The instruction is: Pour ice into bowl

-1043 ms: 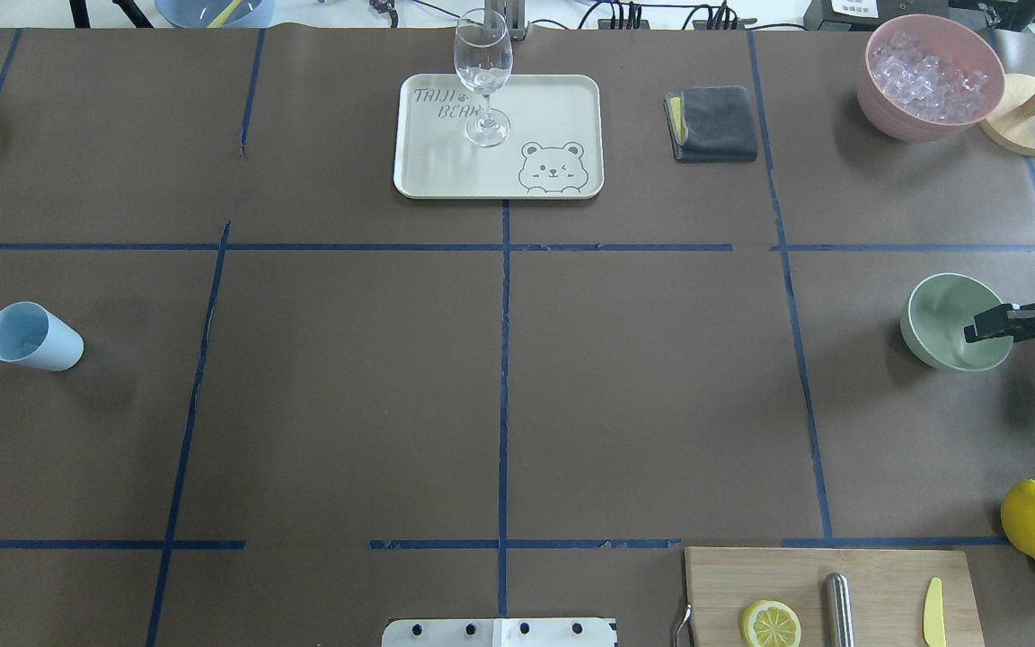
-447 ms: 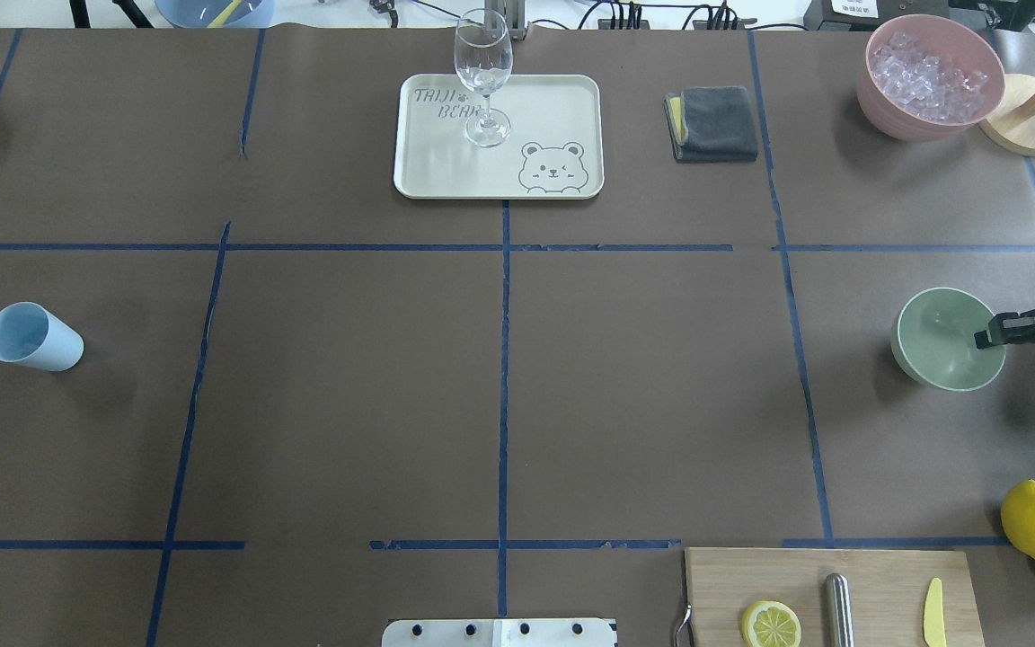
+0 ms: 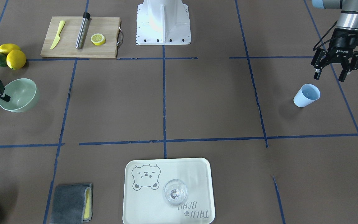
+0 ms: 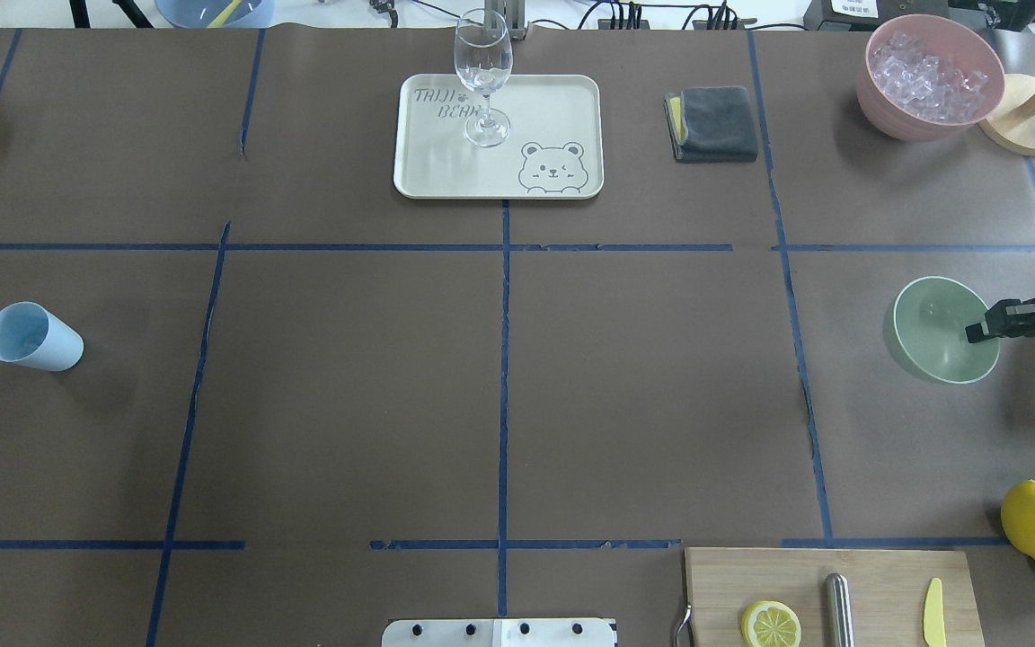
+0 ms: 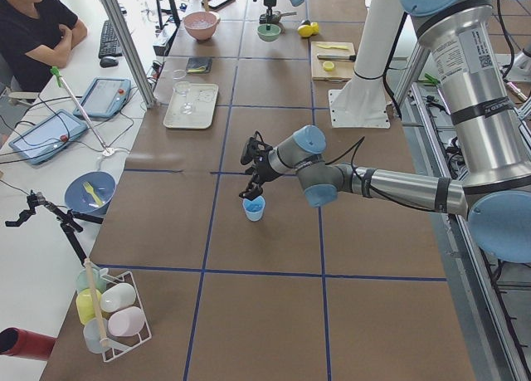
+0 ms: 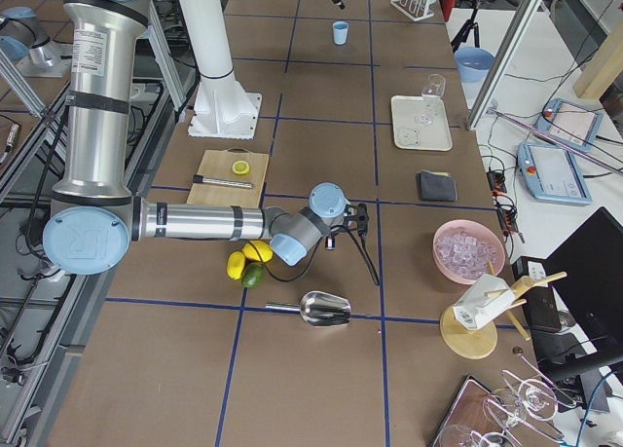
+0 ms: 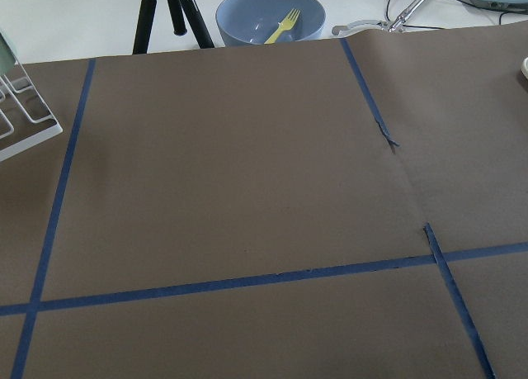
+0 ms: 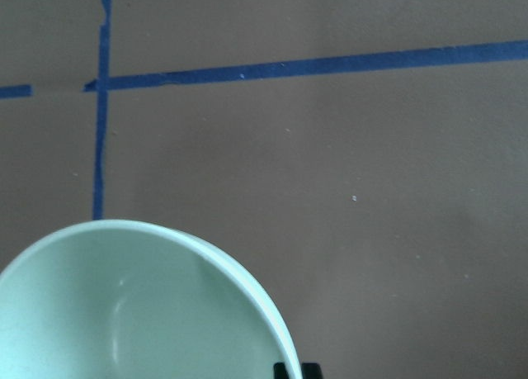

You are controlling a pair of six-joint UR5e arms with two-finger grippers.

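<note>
The right gripper (image 4: 977,332), mostly cut off at the edge, pinches the rim of the bowl (image 4: 931,334), while the left gripper (image 3: 329,77) hangs spread above the cup (image 3: 305,95), its contents unclear.

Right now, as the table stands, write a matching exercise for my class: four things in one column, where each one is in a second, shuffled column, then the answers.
Column one
1. wine glass
2. lemon half
3. mint-green bowl
4. ice

Column two
A. in the pink bowl
B. on the wooden cutting board
C. standing on the bear tray
D. held at its rim by the right gripper

Pairs: 1-C, 2-B, 3-D, 4-A
</note>
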